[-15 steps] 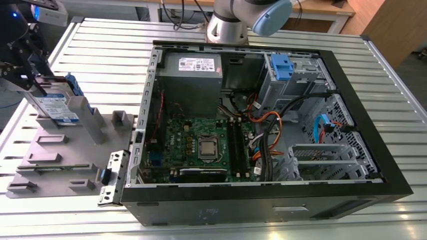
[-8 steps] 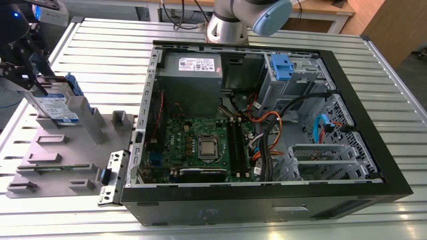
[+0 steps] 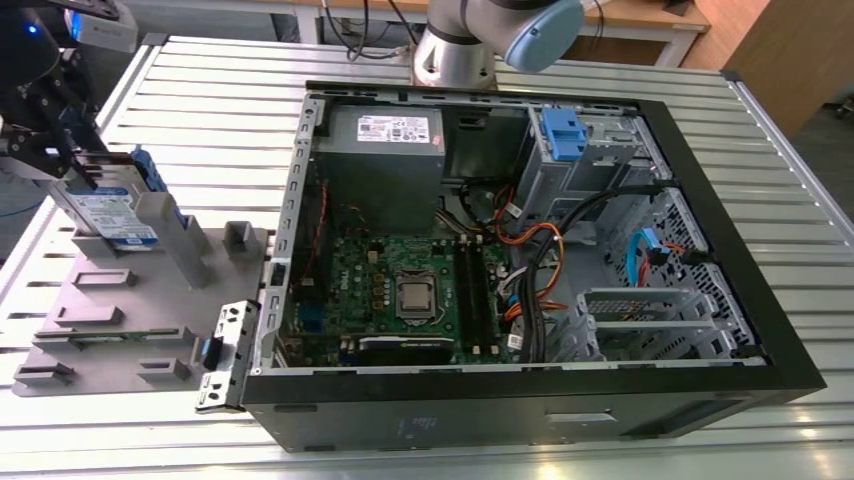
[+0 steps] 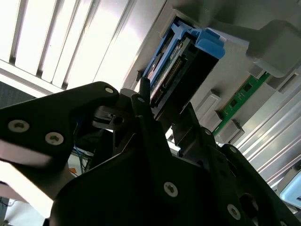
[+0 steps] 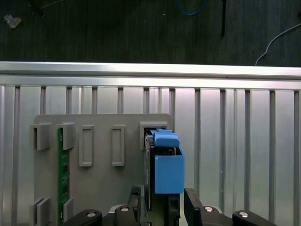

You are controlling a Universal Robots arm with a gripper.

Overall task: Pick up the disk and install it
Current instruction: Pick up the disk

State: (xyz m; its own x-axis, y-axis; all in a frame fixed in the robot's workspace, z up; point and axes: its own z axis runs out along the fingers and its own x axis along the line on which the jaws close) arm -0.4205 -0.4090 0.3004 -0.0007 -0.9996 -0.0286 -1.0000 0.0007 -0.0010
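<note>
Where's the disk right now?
At the exterior view's left: the disk stands upright in the grey rack, beside the computer case, at the gripper.

Flat rectangular silver metal disk (image 3: 110, 215): white-and-blue label, bright blue plastic bracket (image 5: 168, 165), against the uniformly black metal gripper (image 5: 164, 200). Flat plastic fixture board (image 3: 120, 320): plain grey; ribbed aluminium table (image 3: 200, 90): silver, striped light and dark along its slats. Rectangular computer case (image 3: 787, 350): black shell, with a green circuit board (image 3: 400, 290), orange and black cables (image 3: 534, 255) and a blue plastic clip (image 3: 563, 135)
</note>
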